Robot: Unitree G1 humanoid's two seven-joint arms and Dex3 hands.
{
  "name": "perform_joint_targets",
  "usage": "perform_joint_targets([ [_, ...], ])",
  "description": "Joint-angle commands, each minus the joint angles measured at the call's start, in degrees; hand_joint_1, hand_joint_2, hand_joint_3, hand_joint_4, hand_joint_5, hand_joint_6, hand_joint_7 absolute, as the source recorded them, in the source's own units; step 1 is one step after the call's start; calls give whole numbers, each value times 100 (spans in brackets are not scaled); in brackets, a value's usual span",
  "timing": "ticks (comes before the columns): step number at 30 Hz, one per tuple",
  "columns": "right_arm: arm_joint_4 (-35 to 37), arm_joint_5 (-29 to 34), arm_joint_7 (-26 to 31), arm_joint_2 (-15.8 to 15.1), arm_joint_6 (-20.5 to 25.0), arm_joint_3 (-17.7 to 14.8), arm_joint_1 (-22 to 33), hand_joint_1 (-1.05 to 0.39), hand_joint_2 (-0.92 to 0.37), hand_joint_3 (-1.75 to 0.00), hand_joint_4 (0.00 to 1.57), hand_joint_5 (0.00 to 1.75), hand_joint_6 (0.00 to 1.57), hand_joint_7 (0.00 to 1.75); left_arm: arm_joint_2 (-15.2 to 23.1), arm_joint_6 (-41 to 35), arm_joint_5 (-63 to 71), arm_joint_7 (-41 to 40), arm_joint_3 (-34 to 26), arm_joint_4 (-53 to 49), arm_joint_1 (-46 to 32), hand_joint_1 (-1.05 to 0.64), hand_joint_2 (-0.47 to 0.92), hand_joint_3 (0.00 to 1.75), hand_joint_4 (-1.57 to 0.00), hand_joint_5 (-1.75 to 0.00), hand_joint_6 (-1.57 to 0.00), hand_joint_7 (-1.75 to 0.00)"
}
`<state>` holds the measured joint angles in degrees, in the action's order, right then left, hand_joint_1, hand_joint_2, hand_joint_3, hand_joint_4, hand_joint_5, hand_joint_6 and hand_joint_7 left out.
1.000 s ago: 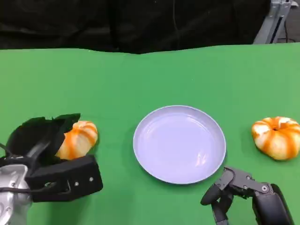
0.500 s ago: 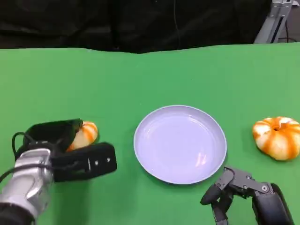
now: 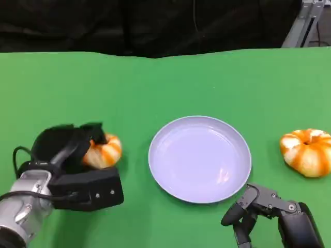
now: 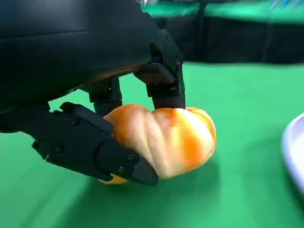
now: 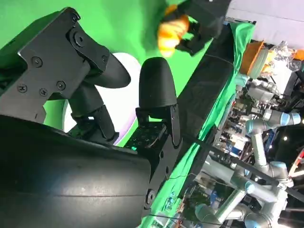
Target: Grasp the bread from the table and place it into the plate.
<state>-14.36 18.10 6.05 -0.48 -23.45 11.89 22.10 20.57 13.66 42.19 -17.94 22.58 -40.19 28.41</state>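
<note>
A round orange-and-white bread (image 3: 105,152) (image 4: 166,137) sits in my left hand (image 3: 70,155), left of the plate. The fingers (image 4: 99,152) wrap it from both sides, and a shadow lies on the cloth beneath it. The pale lilac plate (image 3: 199,157) stands mid-table with nothing in it; its rim (image 4: 292,156) is close to the held bread. My right hand (image 3: 261,206) hovers by the plate's near right rim, holding nothing, fingers loosely bent and apart. The right wrist view looks past its fingers (image 5: 80,57) to the plate (image 5: 124,64) and the held bread (image 5: 172,28).
A second orange-and-white bread (image 3: 307,152) lies on the green table (image 3: 165,82) at the right edge. A dark backdrop runs behind the table's far edge, with a metal stand (image 3: 302,23) at the back right.
My left hand has carried the bread a little to the right, toward the plate, and its wrist has turned. The right hand, the plate and the second bread have stayed put.
</note>
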Motion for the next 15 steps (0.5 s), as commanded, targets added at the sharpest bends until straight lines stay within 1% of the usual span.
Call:
perform_joint_targets([
  [1, -40, -16, 18, -26, 42, -21, 40, 1, -28, -139, 85, 165, 85, 127, 157, 163, 9, -311, -105, 581, -153, -13, 43, 113, -86, -175, -67, -175],
  [3, -49, -1, 23, -23, 56, -20, 45, 1, -28, -138, 86, 166, 85, 127, 156, 195, 17, -380, -113, 681, -175, -11, 40, 118, -86, -175, -68, -175],
  [6, -40, -45, -4, -34, 34, -13, 49, 1, -28, -138, 86, 165, 85, 127, 103, 239, -10, -339, -131, 1069, -199, -13, 40, 121, -86, -175, -69, -174],
  [7, -41, -64, -16, -33, 37, -9, 50, 2, -28, -138, 85, 166, 85, 127, 73, 299, -28, -359, -135, 1170, -199, -13, 38, 124, -87, -175, -70, -173],
  [9, -45, -82, -26, -31, 44, -4, 50, 2, -28, -138, 85, 166, 85, 127, 43, 362, -42, -378, -147, 1259, -207, -13, 34, 129, -88, -175, -72, -172],
  [12, -46, -82, -26, -31, 45, -4, 49, 2, -28, -138, 84, 167, 85, 128, 34, 372, -32, -360, -169, 1286, -223, -13, 33, 131, -89, -175, -73, -171],
  [15, -25, 39, 47, -15, 1, 20, 65, 1, -27, -139, 85, 164, 86, 128, -220, 513, -41, -312, -53, 1365, -41, -13, 32, 132, -89, -175, -75, -167],
])
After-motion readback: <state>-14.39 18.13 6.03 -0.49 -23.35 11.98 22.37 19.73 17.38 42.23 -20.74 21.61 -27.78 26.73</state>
